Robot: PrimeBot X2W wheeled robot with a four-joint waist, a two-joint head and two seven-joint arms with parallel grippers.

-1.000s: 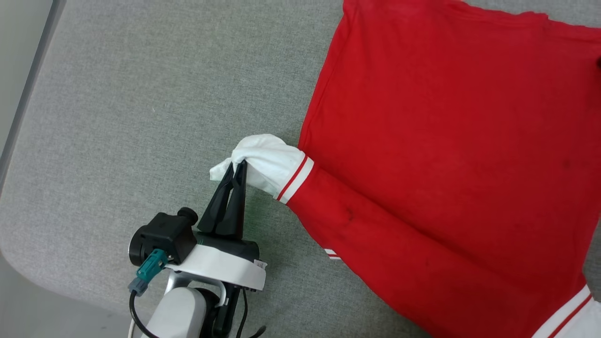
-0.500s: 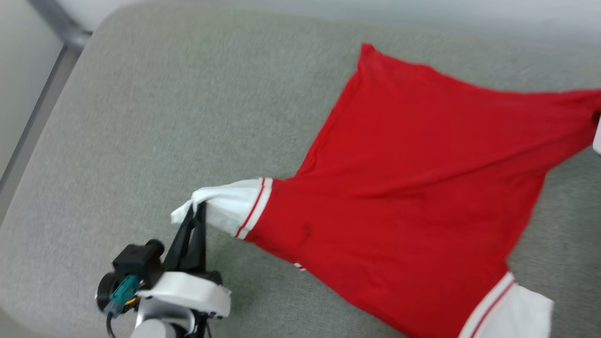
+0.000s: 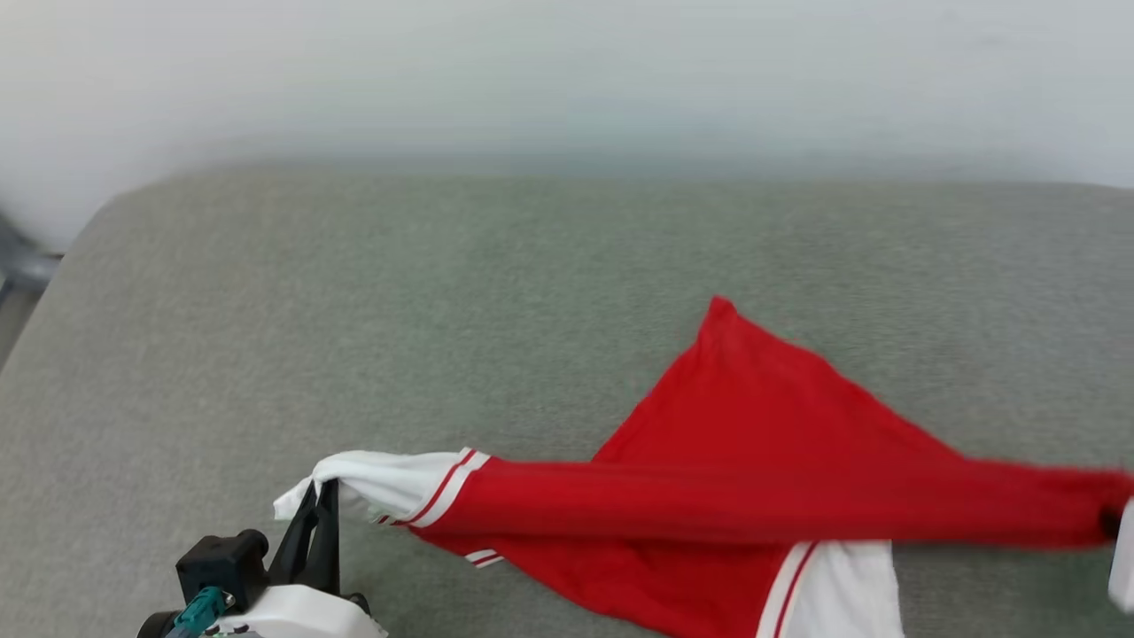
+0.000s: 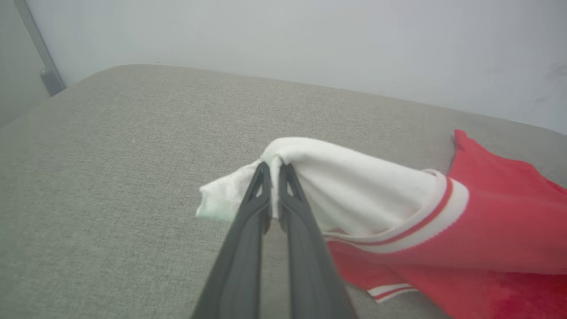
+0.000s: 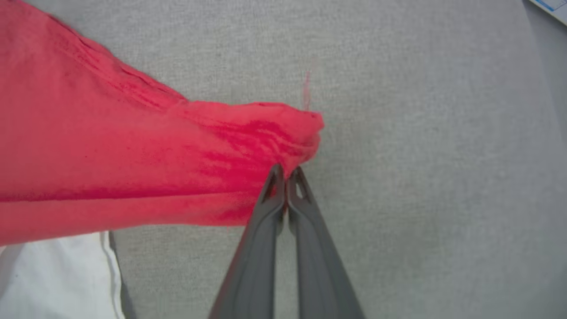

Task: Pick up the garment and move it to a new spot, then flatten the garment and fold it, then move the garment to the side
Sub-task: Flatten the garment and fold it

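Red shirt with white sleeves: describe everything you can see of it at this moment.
The bright red shirt of thin soft fabric has white sleeves edged with red-and-white stripes. It is pulled into a taut band: the left gripper is shut on one white sleeve end, the right gripper on a bunched red edge. A red corner trails on the grey fabric surface; the other white sleeve hangs below.

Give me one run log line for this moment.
step: pick up | left gripper: shut on sleeve | right gripper: shut on red edge | garment: stretched between grippers, far corner on cushion
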